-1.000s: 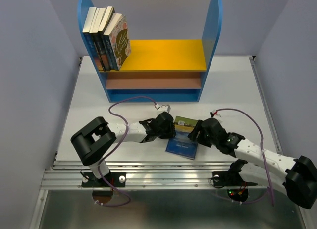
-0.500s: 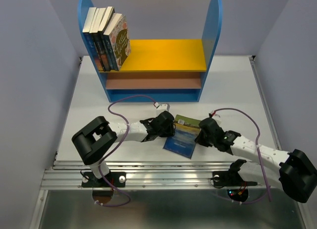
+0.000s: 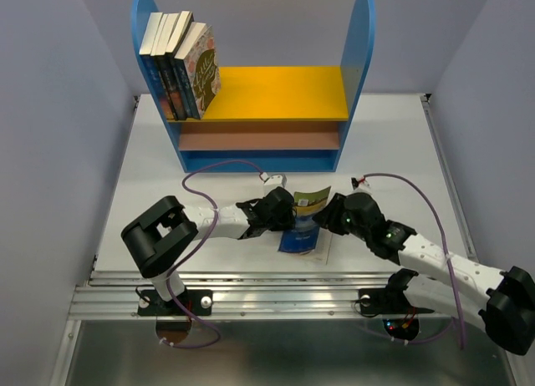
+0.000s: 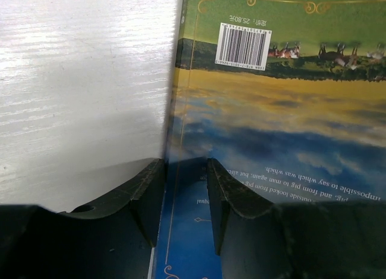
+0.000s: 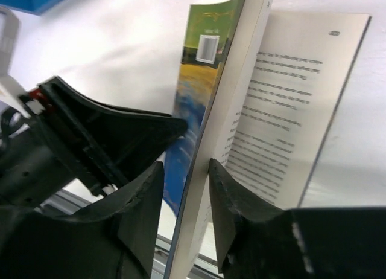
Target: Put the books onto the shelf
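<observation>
Standing tilted, the book (image 3: 303, 234) shows a barcoded green-gold-blue cover.

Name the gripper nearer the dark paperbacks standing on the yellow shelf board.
Left. The left gripper is in front and right of the paperbacks; the right gripper is farther right.

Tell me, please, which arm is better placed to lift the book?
Probably the left: the left gripper straddles the spine of the book; the right gripper sits at the loose edge, where a page lies open.

left gripper (image 3: 292, 221), right gripper (image 3: 329, 220) flanking tilted book (image 3: 308, 227), four books (image 3: 194, 73) on shelf (image 3: 284, 90)
</observation>
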`<state>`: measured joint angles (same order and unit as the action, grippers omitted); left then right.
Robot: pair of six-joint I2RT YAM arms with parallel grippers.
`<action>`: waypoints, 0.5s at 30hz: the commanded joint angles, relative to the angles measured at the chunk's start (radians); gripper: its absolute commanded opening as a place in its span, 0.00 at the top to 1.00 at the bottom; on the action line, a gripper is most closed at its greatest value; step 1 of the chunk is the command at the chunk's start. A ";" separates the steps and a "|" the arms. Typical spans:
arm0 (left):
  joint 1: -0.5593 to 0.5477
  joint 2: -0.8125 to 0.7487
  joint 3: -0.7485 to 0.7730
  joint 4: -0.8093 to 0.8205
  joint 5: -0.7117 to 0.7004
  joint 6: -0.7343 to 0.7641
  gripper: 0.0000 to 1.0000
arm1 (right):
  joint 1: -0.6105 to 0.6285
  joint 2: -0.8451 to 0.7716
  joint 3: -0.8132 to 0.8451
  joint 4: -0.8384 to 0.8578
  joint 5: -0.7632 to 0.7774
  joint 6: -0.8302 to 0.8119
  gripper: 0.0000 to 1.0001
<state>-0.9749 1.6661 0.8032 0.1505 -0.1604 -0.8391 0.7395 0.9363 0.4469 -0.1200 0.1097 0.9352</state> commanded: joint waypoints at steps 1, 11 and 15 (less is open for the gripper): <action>-0.027 0.037 -0.029 -0.035 0.111 -0.023 0.56 | 0.014 0.027 0.038 0.155 -0.056 0.030 0.55; -0.028 0.032 -0.038 -0.028 0.116 -0.029 0.56 | 0.014 0.090 0.082 0.003 0.014 0.086 0.61; -0.027 0.024 -0.041 -0.026 0.113 -0.028 0.56 | 0.014 0.053 0.082 0.005 0.031 0.071 0.96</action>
<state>-0.9752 1.6665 0.7979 0.1692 -0.1204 -0.8520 0.7406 1.0328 0.4709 -0.1558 0.1307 1.0023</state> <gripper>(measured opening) 0.443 0.146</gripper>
